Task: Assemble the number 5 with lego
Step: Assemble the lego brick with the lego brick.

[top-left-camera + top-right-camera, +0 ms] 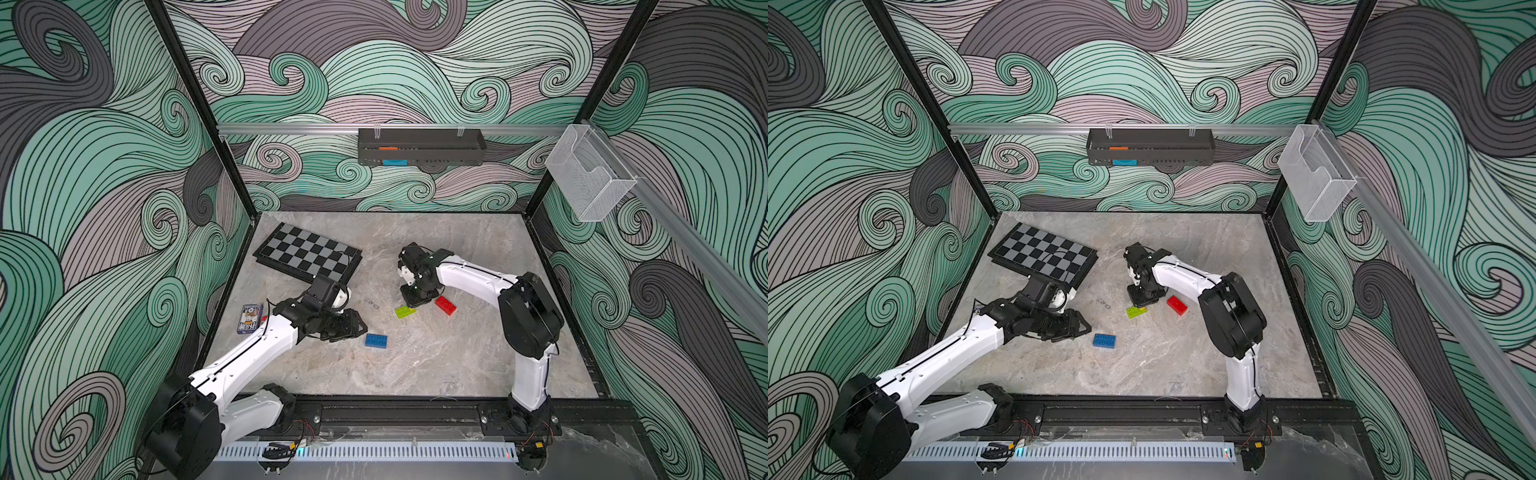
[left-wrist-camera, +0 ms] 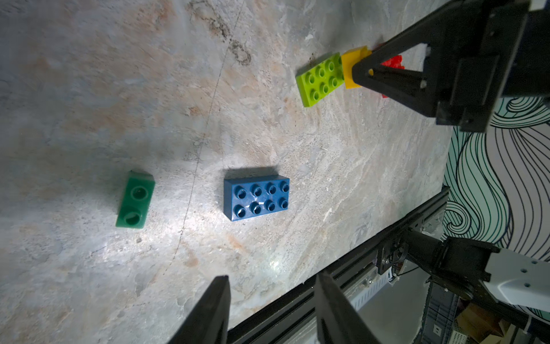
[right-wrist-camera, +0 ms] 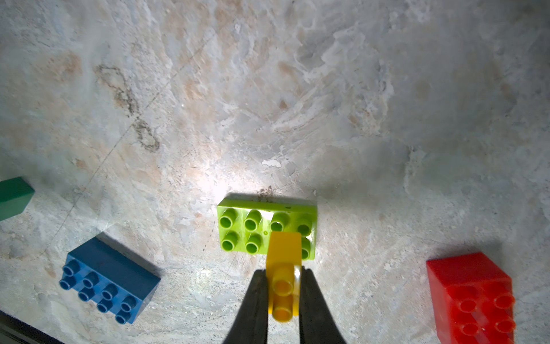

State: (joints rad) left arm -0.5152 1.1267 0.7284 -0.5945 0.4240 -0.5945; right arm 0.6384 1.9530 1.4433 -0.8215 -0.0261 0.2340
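The right tool [image 3: 282,277] is pinched on a yellow brick [image 3: 284,259], its two fingers pressed against the brick's sides. The brick reaches over one end of the lime green brick [image 3: 247,226], which lies studs-up on the grey marbled tabletop [image 1: 415,365]. Whether the yellow one is seated on the studs or only above them cannot be told. In both top views this pair sits near the middle of the tabletop, under the right tool [image 1: 415,297], with the lime green brick [image 1: 1136,311] showing beside it. A red brick [image 1: 446,305] lies just beside them, apart and studs-up.

The left tool [image 2: 272,277] has its fingers spread partway with nothing between them. It hangs above the tabletop near a blue brick [image 2: 256,197], which is studs-up. A dark green brick [image 2: 136,199] (a narrow two-stud piece) lies near the blue one, apart from it; in the top views it is hidden under the left tool [image 1: 353,328].

A chessboard [image 1: 307,255] rests toward the far left corner, and a blue patterned card box [image 1: 250,318] lies by the left edge, partly behind the left arm.
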